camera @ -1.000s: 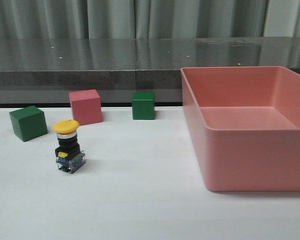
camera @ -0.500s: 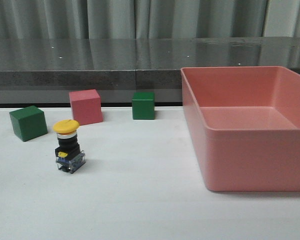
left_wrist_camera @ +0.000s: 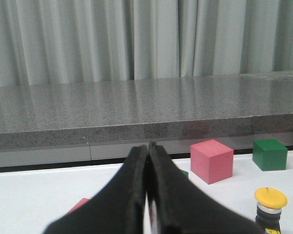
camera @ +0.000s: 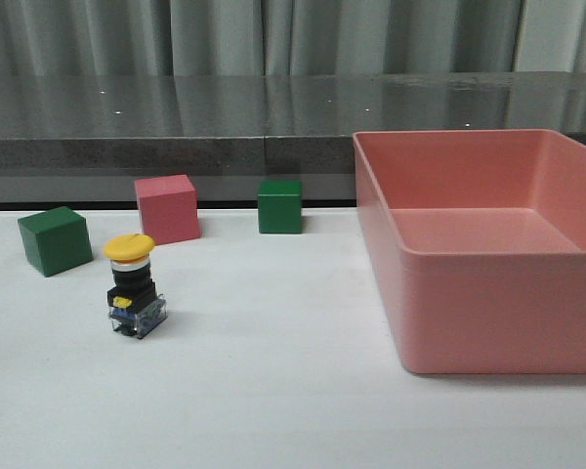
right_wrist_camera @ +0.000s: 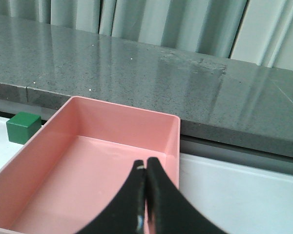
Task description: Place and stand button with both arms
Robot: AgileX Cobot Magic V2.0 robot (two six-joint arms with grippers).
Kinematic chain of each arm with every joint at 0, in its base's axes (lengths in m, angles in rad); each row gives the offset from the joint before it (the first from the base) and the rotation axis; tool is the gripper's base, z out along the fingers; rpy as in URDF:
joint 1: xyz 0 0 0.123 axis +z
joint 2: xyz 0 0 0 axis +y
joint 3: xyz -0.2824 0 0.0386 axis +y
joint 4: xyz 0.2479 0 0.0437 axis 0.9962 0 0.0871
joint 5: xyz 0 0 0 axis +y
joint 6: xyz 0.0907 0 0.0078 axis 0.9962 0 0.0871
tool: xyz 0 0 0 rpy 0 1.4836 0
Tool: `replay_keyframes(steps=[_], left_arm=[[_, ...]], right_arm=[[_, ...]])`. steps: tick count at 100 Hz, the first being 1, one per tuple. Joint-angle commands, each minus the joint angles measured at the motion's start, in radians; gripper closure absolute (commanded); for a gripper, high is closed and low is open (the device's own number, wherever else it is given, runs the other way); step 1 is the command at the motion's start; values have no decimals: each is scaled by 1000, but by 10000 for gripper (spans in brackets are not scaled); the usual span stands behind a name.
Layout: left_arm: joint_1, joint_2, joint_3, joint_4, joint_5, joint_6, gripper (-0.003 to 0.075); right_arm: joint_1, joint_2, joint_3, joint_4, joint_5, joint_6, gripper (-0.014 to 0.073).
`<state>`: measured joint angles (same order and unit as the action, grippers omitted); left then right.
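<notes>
Both grippers (left_wrist_camera: 148,151) (right_wrist_camera: 145,168) only wrist-visible.

The front view looks low and forward across the white table (camera: 273,391) toward its far edge; the left wrist view faces likewise, sharing the pink cube (camera: 167,208) (left_wrist_camera: 211,161); the right wrist view overlooks the pink bin (right_wrist_camera: 88,175) (camera: 488,254).

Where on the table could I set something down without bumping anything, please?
The widest bare stretch lies between the button and the pink bin, running to the near edge. It is crowded at the back left, around the pink cube and two green cubes.
</notes>
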<state>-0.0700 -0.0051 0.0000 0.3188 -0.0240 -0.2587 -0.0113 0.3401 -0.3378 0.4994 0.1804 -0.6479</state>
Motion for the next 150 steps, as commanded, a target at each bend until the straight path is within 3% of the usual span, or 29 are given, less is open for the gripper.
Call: replay_keyframes(steps=[1, 47, 69, 85, 107, 113, 150], left_arm=[[-7, -31, 45, -11, -82, -11, 740], [-7, -31, 45, -11, -82, -11, 740], [-7, -31, 45, -11, -82, -11, 740], [-7, -31, 45, -11, -82, -11, 740], [-7, -31, 45, -11, -82, -11, 740], [-7, -31, 45, -11, -82, -11, 740], [-7, -31, 45, -11, -82, -11, 740]], right_arm=[[0, 6, -26, 13, -65, -1, 655], [0, 5, -13, -30, -96, 17, 655], [123, -45, 80, -350, -136, 451, 655], [143, -142, 196, -443, -215, 611, 655], [143, -330, 349, -443, -253, 627, 655], [142, -377, 350, -444, -197, 627, 655], [137, -365, 350, -444, -197, 627, 655]])
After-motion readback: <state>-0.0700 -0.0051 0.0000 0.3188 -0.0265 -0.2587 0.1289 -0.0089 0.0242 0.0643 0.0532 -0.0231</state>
